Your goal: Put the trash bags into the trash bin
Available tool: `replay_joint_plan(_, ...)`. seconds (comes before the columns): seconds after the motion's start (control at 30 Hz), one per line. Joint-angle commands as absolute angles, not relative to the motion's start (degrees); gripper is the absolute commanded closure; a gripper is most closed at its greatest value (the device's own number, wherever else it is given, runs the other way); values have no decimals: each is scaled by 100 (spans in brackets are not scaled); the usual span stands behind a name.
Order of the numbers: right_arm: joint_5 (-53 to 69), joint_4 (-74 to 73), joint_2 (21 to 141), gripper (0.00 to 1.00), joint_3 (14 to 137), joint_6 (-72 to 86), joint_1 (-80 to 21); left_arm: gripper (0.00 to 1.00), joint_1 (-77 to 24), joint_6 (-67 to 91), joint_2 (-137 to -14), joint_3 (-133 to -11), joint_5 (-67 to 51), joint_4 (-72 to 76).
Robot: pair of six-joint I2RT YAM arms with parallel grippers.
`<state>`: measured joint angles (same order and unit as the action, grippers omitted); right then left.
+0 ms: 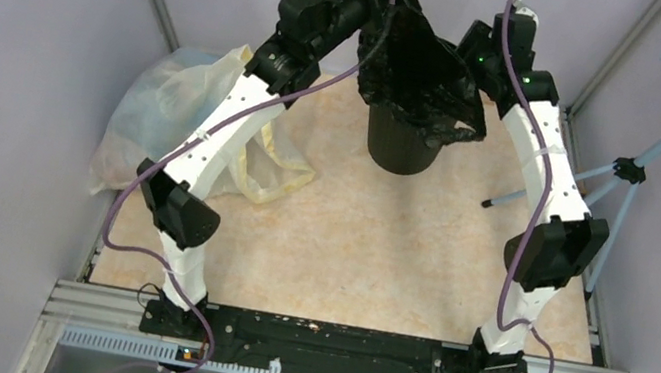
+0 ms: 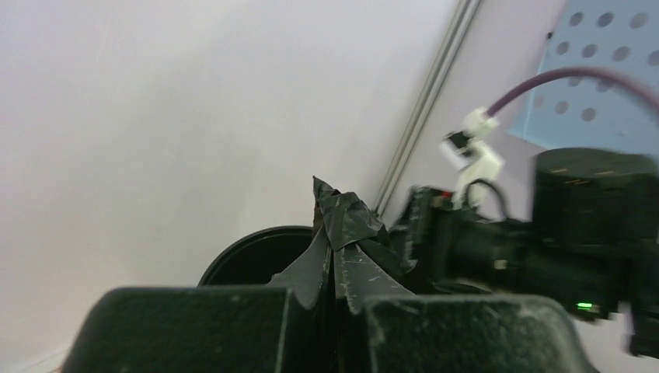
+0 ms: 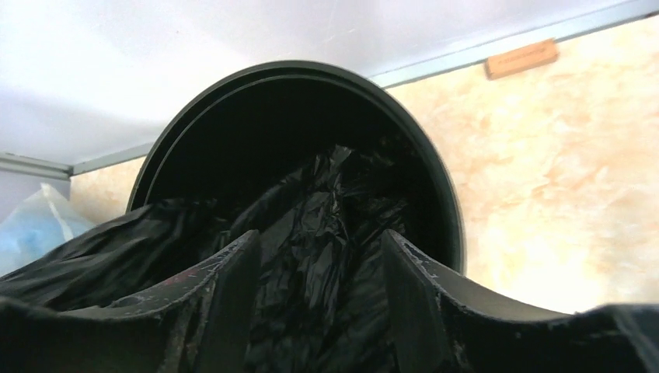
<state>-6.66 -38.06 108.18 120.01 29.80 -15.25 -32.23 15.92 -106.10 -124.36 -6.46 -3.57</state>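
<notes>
**Hazard: Bag Slipping Outside the Rim**

The thin, glossy black plastic trash bag (image 1: 422, 70) hangs over the round black plastic trash bin (image 1: 401, 148): part lies inside the mouth, part drapes across the rim. The left gripper (image 2: 334, 299) is clamped on an upper fold above the bin. The right gripper (image 3: 319, 241), jaws apart, holds nothing over the mouth. On release now, the draped section would likely slide outside, dragging the rest out. An off-centre push could tip the bin.

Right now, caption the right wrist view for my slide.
Open right tool over crinkly black plastic bag partly inside round black plastic bin.
</notes>
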Motion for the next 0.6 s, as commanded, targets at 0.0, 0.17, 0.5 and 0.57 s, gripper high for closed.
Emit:
replay_joint_plan(0.0,-1132,-3978,10200,39,12276,2326,-1434,100,-3084,1814,-10930,-12735,-758,-121)
replay_joint_plan(0.17,-1393,-4437,10368,36,12421,2123,-1294,100,-2985,2029,-11228,-12715,-942,-111)
replay_joint_plan(0.5,-998,-4631,10935,43,12428,2261,-1152,100,-2728,2279,-11444,-12727,-1245,-102)
replay_joint_plan(0.57,-935,-4711,11033,45,12454,2284,-1152,100,-2710,2269,-11399,-12707,-1293,-166)
